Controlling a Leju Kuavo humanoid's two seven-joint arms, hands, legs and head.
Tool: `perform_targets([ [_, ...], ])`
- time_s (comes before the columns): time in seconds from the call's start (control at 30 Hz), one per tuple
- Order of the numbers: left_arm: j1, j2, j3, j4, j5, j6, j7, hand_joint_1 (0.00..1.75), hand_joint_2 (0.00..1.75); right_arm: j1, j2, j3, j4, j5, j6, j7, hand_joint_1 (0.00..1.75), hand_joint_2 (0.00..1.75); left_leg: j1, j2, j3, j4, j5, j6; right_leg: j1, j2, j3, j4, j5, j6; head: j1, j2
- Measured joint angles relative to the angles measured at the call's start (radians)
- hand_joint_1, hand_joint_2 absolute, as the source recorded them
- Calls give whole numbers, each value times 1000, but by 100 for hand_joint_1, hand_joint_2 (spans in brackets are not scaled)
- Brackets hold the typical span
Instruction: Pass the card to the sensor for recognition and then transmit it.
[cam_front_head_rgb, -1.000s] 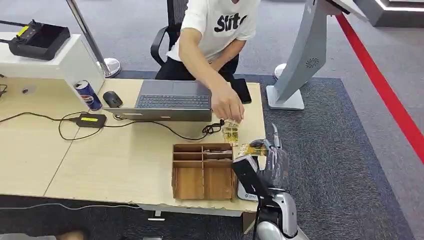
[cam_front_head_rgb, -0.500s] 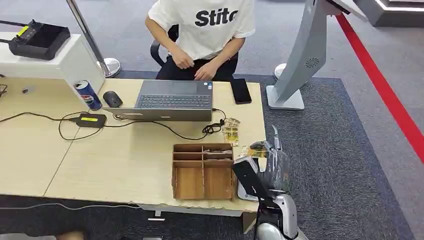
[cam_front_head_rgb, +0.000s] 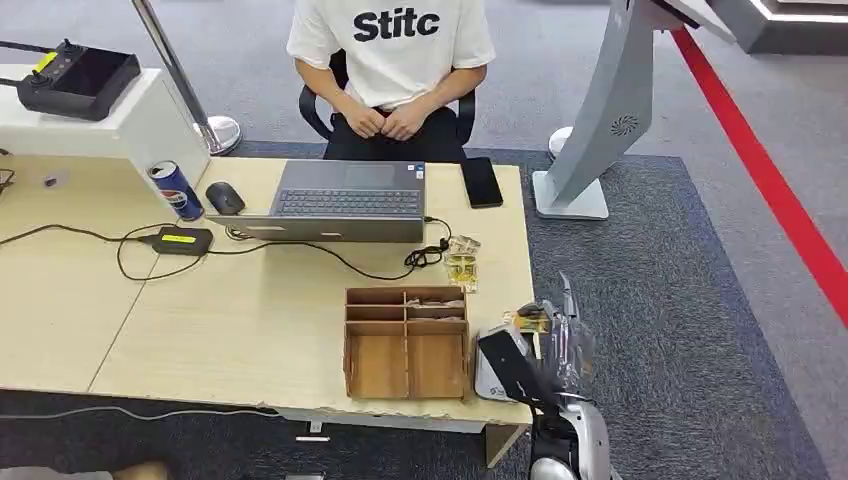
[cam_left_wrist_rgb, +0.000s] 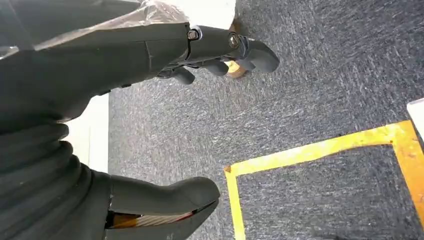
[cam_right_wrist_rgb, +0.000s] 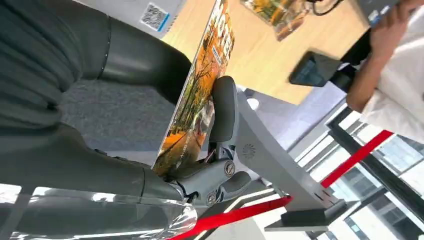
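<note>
My right hand (cam_front_head_rgb: 562, 338) hovers just off the desk's right edge and pinches a card (cam_front_head_rgb: 528, 320) with an orange and yellow picture. In the right wrist view the card (cam_right_wrist_rgb: 200, 95) stands at a slant between the thick thumb and the darker fingers (cam_right_wrist_rgb: 225, 115) of that hand (cam_right_wrist_rgb: 165, 182). The white sensor (cam_front_head_rgb: 487, 372) with a code label (cam_right_wrist_rgb: 151, 15) lies on the desk corner, beside and just under the hand. More cards (cam_front_head_rgb: 462, 265) lie on the desk beyond it. My left hand (cam_left_wrist_rgb: 150, 50) hangs over the carpet, fingers apart, holding nothing.
A wooden compartment box (cam_front_head_rgb: 405, 342) stands left of the sensor. Further back are a laptop (cam_front_head_rgb: 345, 200), cables, a phone (cam_front_head_rgb: 481, 182), a mouse and a can (cam_front_head_rgb: 177, 190). A person (cam_front_head_rgb: 400, 50) sits behind the desk, hands in lap. A grey kiosk stand (cam_front_head_rgb: 600, 120) is at the right.
The person has drawn the hand back from the cards on the desk and sat upright. My right hand with the card has moved a little nearer to me and rightward.
</note>
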Motion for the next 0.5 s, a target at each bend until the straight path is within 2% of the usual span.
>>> perform_targets([
  [0.5, 1, 0, 1, 0, 0, 0, 0, 0, 175, 21, -34, -3, 63, 25, 0, 21, 175, 175, 0, 0, 0, 0, 0, 0, 0, 0, 0, 0, 0, 0, 0, 0],
])
